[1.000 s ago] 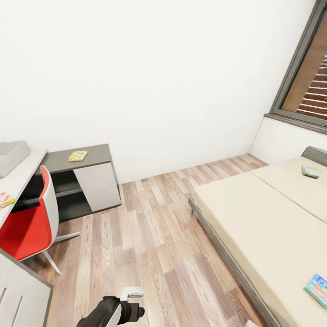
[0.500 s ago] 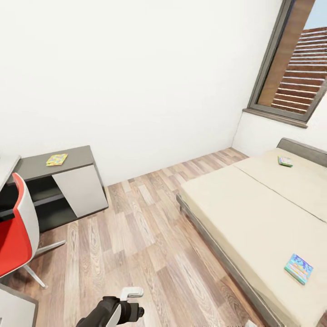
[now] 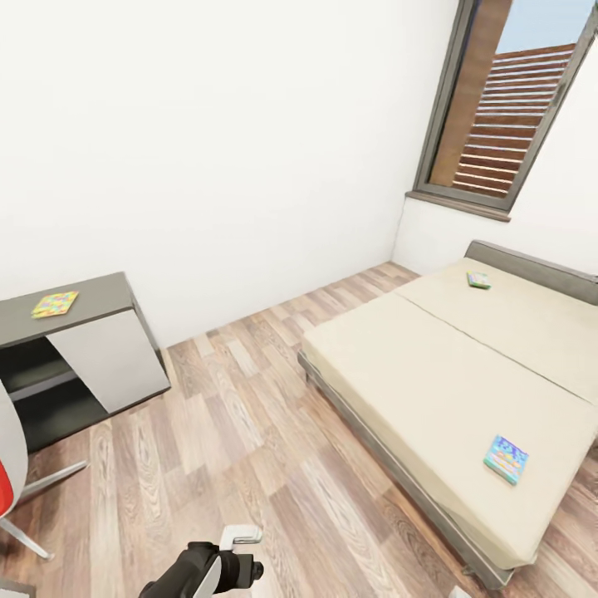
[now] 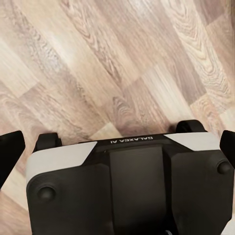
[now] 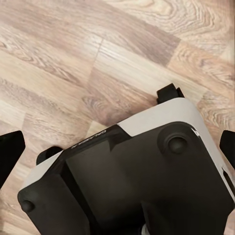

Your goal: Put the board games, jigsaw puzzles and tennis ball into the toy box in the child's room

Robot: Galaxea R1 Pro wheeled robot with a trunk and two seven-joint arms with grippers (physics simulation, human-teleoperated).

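Two board games lie on the beige bed (image 3: 415,374): a small blue one (image 3: 506,458) near its front edge and a green-edged one (image 3: 478,281) far back by the headboard. A multicolour jigsaw puzzle (image 3: 55,304) rests flat on the dark grey cabinet (image 3: 91,353) at the left. The table, the toy box and the tennis ball are out of view. My left gripper (image 4: 117,147) is open over the wood floor, with nothing between its fingers. My right gripper (image 5: 117,144) is open and empty too. Both hang low, far from the toys.
A red-and-white chair (image 3: 10,465) shows at the left edge. Wood plank floor (image 3: 249,415) runs between the cabinet and the bed's grey frame. A tall window (image 3: 498,108) stands in the far right corner. Both wrist views show my black-and-white base below the grippers.
The head view has swung to the right: the desk with its grey bin has left the picture, and the bed and window have slid leftward. Neither the toys nor my arms have moved.
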